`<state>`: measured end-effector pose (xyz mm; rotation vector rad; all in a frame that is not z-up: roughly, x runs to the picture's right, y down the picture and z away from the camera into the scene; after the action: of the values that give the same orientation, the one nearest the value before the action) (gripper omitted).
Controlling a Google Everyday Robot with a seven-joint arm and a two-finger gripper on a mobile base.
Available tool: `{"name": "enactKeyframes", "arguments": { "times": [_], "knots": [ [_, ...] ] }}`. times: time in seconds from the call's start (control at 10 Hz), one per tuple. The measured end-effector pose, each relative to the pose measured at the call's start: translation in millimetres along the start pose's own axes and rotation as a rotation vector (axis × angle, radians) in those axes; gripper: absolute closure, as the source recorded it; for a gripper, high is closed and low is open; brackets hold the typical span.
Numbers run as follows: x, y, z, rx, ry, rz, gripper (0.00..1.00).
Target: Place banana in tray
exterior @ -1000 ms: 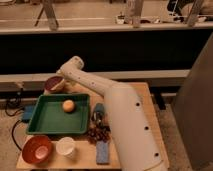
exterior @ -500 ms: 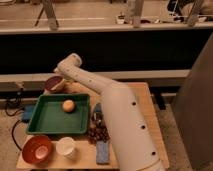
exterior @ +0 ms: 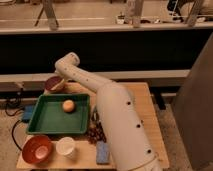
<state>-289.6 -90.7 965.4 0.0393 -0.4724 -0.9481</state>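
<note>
Maroon bowl still beneath pincer

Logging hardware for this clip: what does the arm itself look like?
The arm is a smooth off-white shell, thick and rounded at the base, tapering through a rounded elbow, with small dark dots along its side. No cables show. The gripper ends it by the dark bowl.

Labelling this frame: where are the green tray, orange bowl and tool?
green tray (exterior: 49,121), camera view, bare floor.
orange bowl (exterior: 36,149), camera view, inner base.
tool (exterior: 57,79), camera view, arm's tip by dark bowl (exterior: 51,88).
</note>
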Motion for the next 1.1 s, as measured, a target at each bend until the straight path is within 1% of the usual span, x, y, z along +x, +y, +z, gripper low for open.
{"name": "enactKeyframes", "arguments": {
  "times": [0.4, 0.7, 0.8, 0.9, 1.0, 1.1],
  "knots": [
    [-5, 6, 11, -0.071, 0.008, -0.037, 0.37],
    [-8, 11, 20, -0.103, 0.010, -0.055, 0.37],
    [-9, 13, 23, -0.108, 0.011, -0.058, 0.37],
    [-8, 15, 25, -0.109, 0.021, -0.055, 0.43],
    [-9, 18, 27, -0.106, 0.031, -0.050, 0.54],
    [-9, 19, 28, -0.103, 0.039, -0.049, 0.62]
  ]
}}
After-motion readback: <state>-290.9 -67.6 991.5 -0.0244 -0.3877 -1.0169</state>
